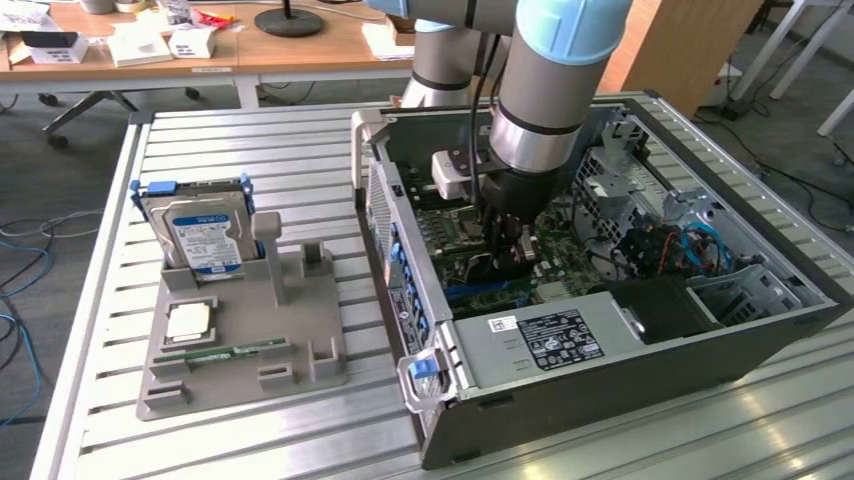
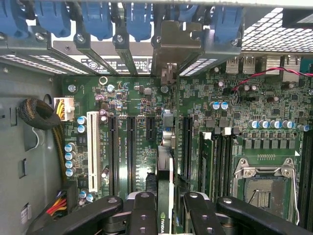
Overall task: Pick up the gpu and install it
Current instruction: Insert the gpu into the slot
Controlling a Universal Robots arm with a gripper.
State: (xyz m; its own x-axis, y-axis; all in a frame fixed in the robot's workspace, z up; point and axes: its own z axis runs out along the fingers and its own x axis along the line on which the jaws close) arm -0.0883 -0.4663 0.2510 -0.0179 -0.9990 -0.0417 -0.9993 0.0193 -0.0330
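Seating the gpu (image 2: 165,196) is the step you appear to be in: your gripper (image 1: 507,262) is down inside the open computer case (image 1: 747,320), and its jaws are clamped on the card's top edge, one finger on each face, so the card hangs edge-on between them and runs straight ahead of the jaws toward the rear wall. In the wrist view the card's pale metal bracket (image 2: 172,49) stands at that far end among the blue slot latches (image 2: 139,19), and the card's body sits over the motherboard (image 2: 220,112), between the long dark slots (image 2: 131,152) to either side of the jaws. I judge that the work now is alignment, so keep the card upright and parallel to the slots, and watch that the bracket meets its opening in the rear wall as the connector edge meets its slot. Whether the edge has entered the slot is hidden beneath the jaws. Press straight down, evenly along the length; a tilt would load one end and could bend the board.
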